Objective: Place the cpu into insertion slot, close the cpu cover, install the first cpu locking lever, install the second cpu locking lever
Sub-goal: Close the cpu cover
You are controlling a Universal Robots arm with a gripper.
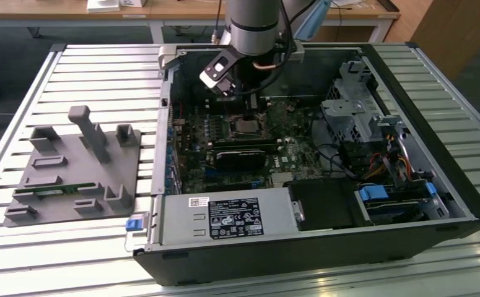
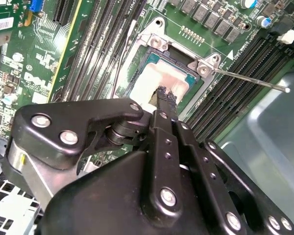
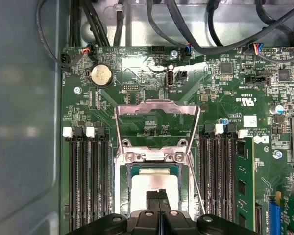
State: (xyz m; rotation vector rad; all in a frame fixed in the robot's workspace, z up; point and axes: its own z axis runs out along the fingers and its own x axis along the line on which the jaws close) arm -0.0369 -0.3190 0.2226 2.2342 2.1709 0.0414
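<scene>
— Black gripper (image 2: 164,96): state?
— Fingers are shut together, tips set on the cpu (image 2: 154,78), seated in the insertion slot (image 3: 121,193) midway across the motherboard (image 3: 220,103); the cpu cover (image 3: 158,104) is stood open.
— Arm (image 1: 252,25)?
— Held near upright by the case (image 1: 438,192) far edge, wrist pointing straight down.

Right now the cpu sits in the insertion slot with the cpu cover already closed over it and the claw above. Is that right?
Not quite. The cpu cover is open, swung back off the slot, as the first wrist view shows. The cpu does sit in the insertion slot, with the claw above it.
</scene>
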